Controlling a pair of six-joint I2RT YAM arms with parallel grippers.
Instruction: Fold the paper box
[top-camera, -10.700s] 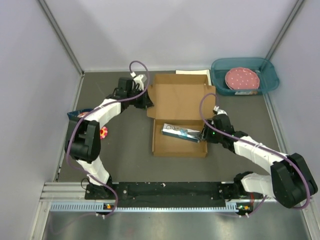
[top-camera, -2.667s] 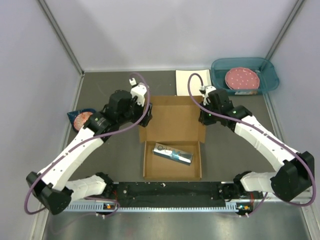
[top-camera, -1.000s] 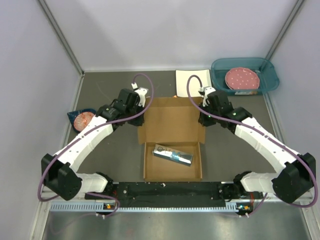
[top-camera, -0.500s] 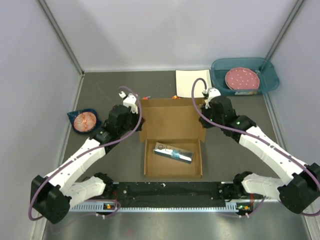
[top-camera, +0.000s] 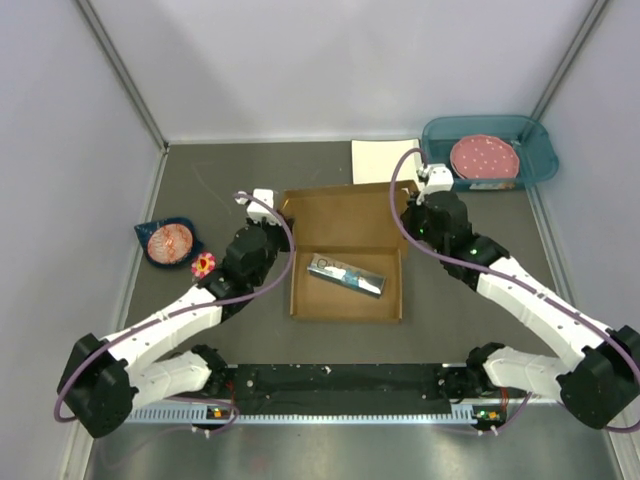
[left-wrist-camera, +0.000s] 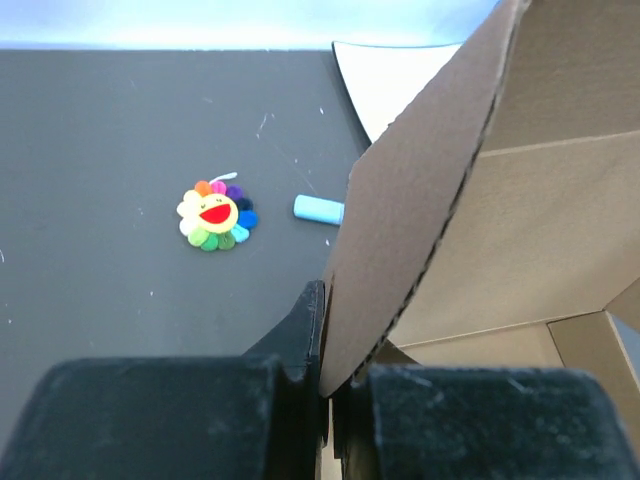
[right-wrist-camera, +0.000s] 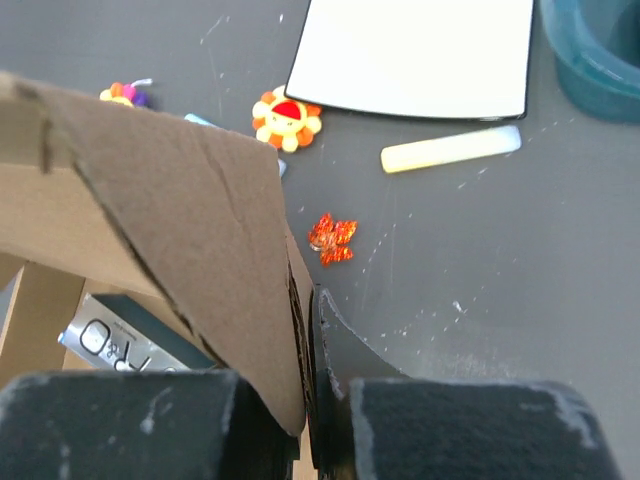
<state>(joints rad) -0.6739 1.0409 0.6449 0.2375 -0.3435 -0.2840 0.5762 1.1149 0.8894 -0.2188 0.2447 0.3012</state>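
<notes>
Over the grey table (top-camera: 220, 180), left gripper (left-wrist-camera: 322, 330) and right gripper (right-wrist-camera: 308, 310) clamp lid flaps of our brown corrugated cardboard box (top-camera: 340, 303); next we should fold it shut.

Only partial black lettering on silver packet (right-wrist-camera: 120, 332), starts w/ "O", rest illegible.

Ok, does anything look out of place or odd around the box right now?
Nothing looks damaged. The silver packet lies crooked inside the box, and small trinkets lie scattered beyond it: a rainbow flower, a blue stick, an orange leaf and a yellow stick.
</notes>
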